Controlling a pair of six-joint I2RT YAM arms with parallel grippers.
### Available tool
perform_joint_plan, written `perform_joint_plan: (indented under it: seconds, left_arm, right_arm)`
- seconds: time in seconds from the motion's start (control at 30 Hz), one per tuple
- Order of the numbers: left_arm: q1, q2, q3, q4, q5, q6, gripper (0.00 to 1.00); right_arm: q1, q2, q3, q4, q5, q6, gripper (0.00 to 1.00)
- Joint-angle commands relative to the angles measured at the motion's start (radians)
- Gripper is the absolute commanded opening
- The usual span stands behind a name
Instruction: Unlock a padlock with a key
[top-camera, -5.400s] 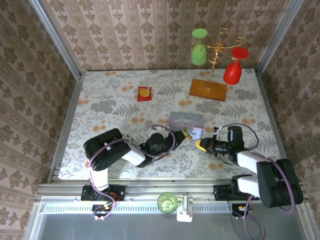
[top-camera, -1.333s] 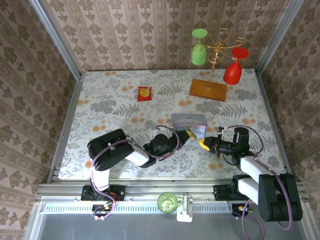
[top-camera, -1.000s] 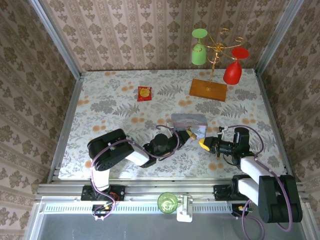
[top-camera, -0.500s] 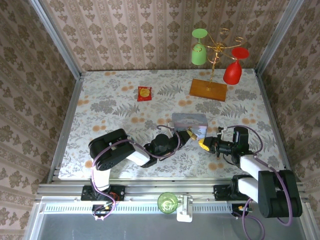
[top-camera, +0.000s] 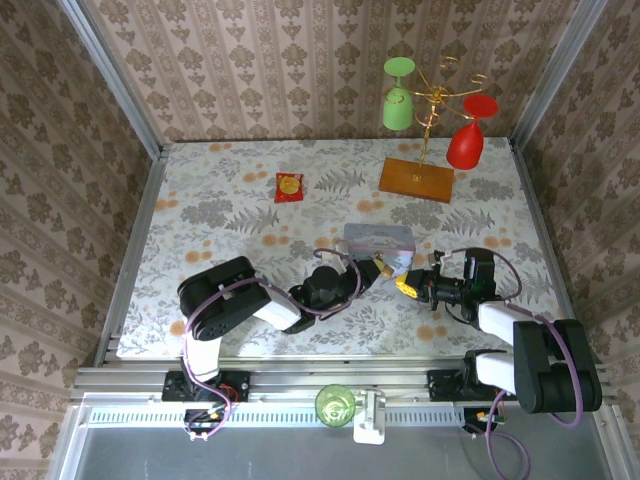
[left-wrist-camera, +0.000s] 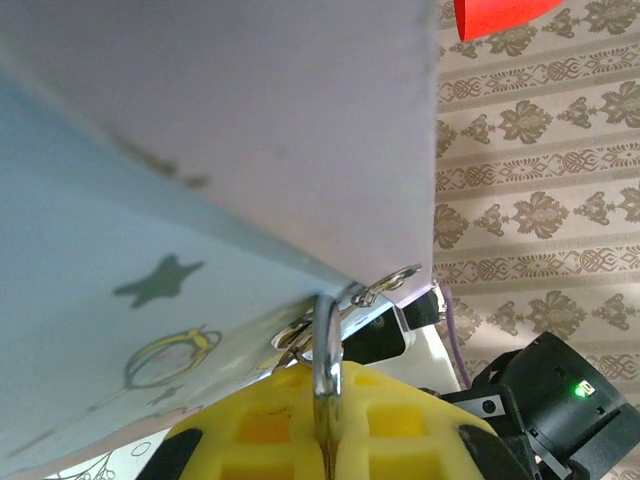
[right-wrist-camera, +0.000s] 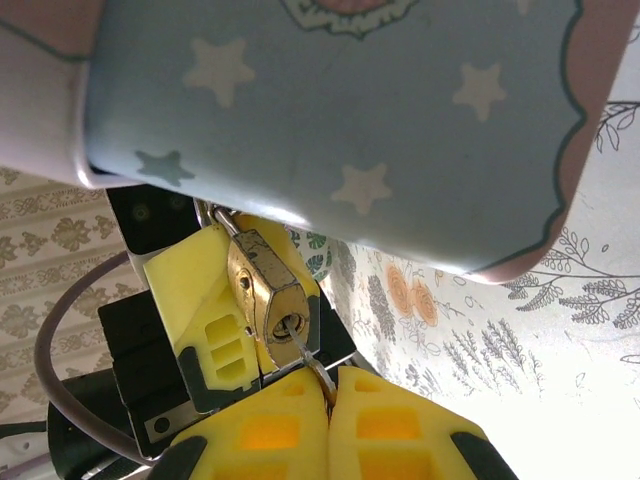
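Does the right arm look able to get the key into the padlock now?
Probably yes: the right tool pinches the key, its tip at the keyhole of the padlock, nothing between them; the left tool holds the padlock.

A table (top-camera: 200, 200) under a floral cloth carries three items: a red-and-yellow square packet (top-camera: 289, 186) towards the far edge, left of centre; a wooden board (top-camera: 415, 180) near the far right corner; a pale blue tin (top-camera: 378, 240) right of the middle.
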Motion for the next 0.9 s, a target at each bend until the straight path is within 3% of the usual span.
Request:
perform_joint_plan:
  seconds: [0.0, 0.43, 0.63, 0.77, 0.87]
  left_arm:
    - [-0.037, -0.009, 0.067, 0.106, 0.14, -0.015, 0.0]
    - [-0.063, -0.055, 0.059, 0.105, 0.137, -0.05, 0.0]
    - [-0.058, -0.053, 0.085, 0.104, 0.164, -0.055, 0.0]
    - [-0.043, -0.077, 0.04, 0.103, 0.17, -0.035, 0.0]
    - [-0.029, -0.093, 0.013, 0.101, 0.175, -0.029, 0.0]
  right_arm:
    - [0.013, -0.053, 0.041, -0.019, 0.086, -0.069, 0.0]
    - [0.075, -0.036, 0.075, 0.126, 0.148, -0.17, 0.0]
    - [0.094, -0.025, 0.142, -0.029, 0.149, -0.34, 0.0]
    - [0.083, 0.02, 0.169, -0.029, 0.099, -0.327, 0.0]
    - [0.086, 0.02, 0.204, -0.143, 0.114, -0.368, 0.0]
